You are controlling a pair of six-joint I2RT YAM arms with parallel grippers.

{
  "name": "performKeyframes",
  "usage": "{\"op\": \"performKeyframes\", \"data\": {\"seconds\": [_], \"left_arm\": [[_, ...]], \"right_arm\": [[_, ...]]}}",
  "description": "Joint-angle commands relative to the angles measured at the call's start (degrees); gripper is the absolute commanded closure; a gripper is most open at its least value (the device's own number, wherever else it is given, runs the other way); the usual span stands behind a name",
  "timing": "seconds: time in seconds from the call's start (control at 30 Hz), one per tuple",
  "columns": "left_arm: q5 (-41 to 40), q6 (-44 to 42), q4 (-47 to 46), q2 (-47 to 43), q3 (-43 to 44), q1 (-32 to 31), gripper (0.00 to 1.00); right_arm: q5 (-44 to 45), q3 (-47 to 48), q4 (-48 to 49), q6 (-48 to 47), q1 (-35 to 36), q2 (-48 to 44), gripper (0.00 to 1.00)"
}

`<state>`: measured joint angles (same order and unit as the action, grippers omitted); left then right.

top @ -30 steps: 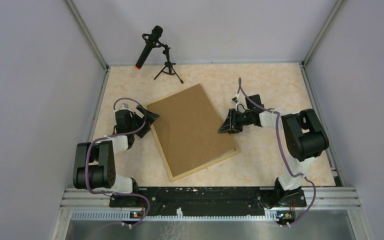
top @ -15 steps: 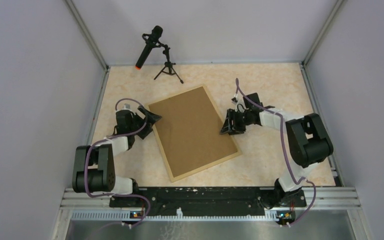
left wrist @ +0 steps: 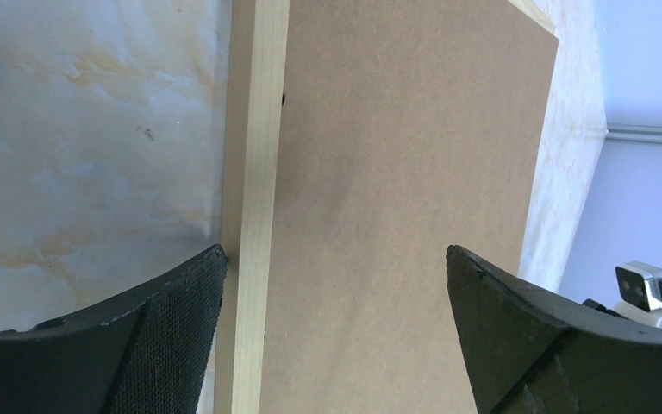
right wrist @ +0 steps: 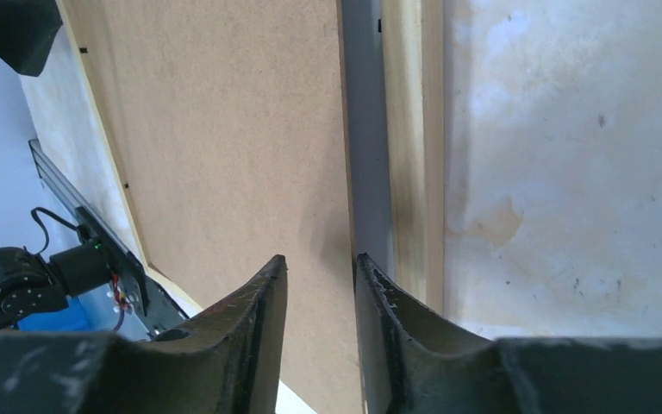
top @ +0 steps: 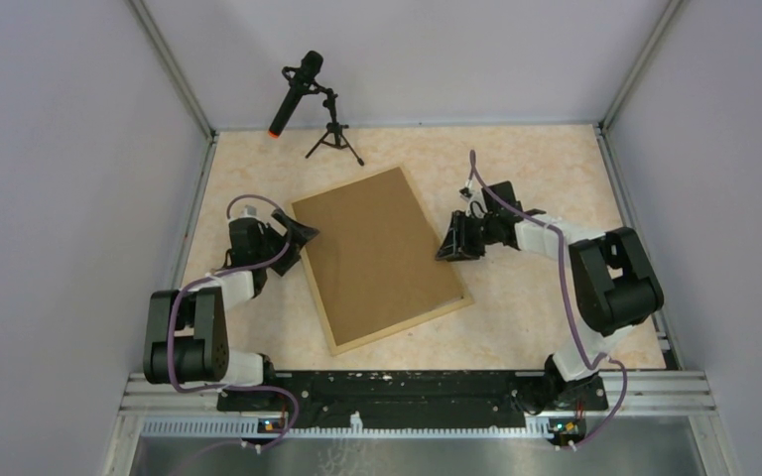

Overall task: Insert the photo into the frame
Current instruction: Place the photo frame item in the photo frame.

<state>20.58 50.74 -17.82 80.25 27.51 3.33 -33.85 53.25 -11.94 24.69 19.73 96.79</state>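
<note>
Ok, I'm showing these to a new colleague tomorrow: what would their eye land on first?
The big brown backing board, lying askew in its light wood frame at the middle of the table. Flanking it, the left gripper stands wide open at the left rail and the right gripper, jaws barely apart, hangs over the board's right edge. A black microphone on a small tripod stands at the back.

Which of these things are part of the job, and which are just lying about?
Part of the job: wooden frame, brown backing board lying on it, left pincer, right pincer. The photo itself isn't visible.
Just lying about: microphone on its small tripod at the back.
</note>
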Motion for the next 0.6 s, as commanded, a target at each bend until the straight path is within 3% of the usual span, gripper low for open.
{"op": "performKeyframes", "data": {"seconds": [0.0,0.1,0.23,0.43,0.57], "left_arm": [[3.28,0.45,-1.97,0.35,-0.52,-0.85,0.02],[3.46,0.51,-2.32,0.65,-0.62,-0.87,0.02],[3.53,0.54,-2.49,0.87,-0.7,-0.96,0.02],[2.91,-0.23,-0.85,0.07,-0.52,-0.96,0.01],[0.08,-1.31,6.41,-3.28,0.98,-0.96,0.02]], "right_arm": [[-3.37,0.36,9.45,3.87,2.89,-3.13,0.68],[-2.93,-0.13,11.27,3.94,3.29,-3.48,0.71],[-0.07,0.16,9.18,2.88,3.77,-3.19,0.68],[5.78,1.24,2.05,-0.9,4.45,-2.78,0.48],[9.41,3.12,-3.09,-4.27,4.77,-4.36,0.34]]}}
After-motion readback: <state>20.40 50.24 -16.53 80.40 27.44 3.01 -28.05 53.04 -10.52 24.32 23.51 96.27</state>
